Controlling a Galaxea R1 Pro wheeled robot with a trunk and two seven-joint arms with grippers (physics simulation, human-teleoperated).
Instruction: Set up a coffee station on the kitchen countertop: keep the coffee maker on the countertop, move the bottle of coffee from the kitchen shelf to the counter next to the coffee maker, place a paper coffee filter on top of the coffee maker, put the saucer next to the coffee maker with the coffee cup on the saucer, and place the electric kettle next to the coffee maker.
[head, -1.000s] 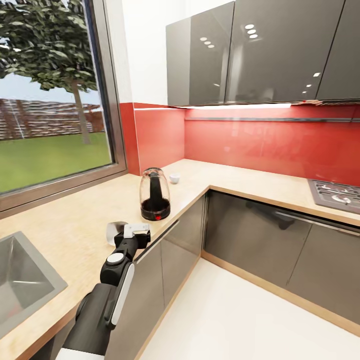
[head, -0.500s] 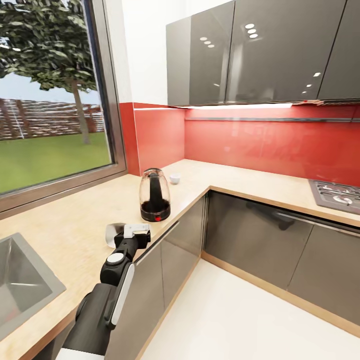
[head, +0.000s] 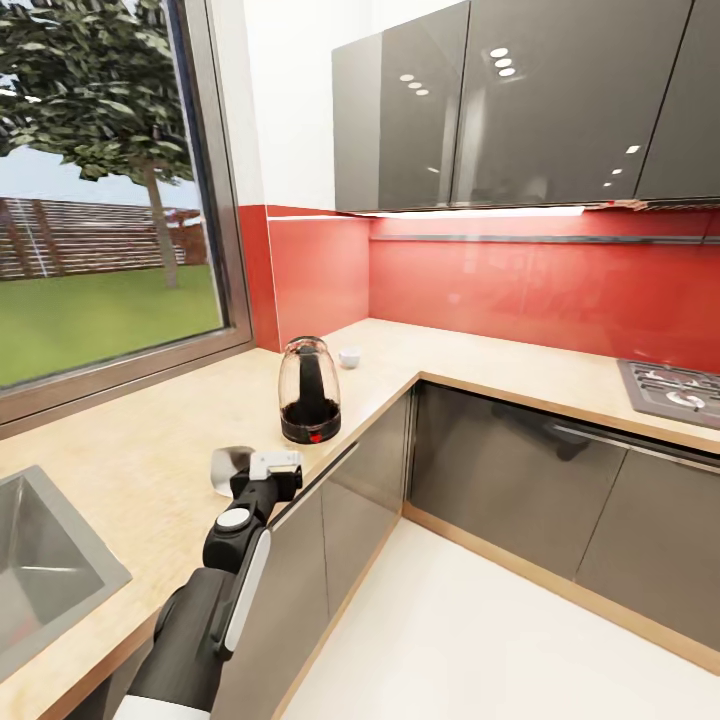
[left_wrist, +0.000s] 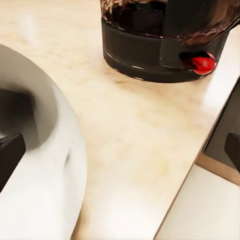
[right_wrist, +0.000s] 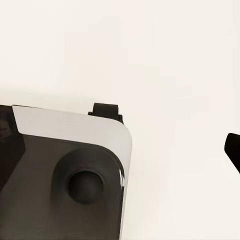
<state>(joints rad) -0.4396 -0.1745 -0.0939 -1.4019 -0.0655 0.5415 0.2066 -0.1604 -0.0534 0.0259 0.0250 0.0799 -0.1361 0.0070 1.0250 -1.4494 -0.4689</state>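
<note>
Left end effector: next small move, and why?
Probably close on the saucer. The left end effector sits at its rim, fingers spread wide around it in the wrist view, and the electric kettle stands apart beyond.

- The saucer (head: 228, 467) is partly covered by the left gripper (head: 276, 464) in the head view; the left wrist view cuts its rim (left_wrist: 45, 165) off.
- The electric kettle (left_wrist: 165, 37) shows there as base and red switch; its upper body runs off-frame.
- The sink (head: 45, 570) is cropped.
- The coffee cup (head: 349, 356) is too small for detail.
- The left gripper's jaw state is unclear.
</note>
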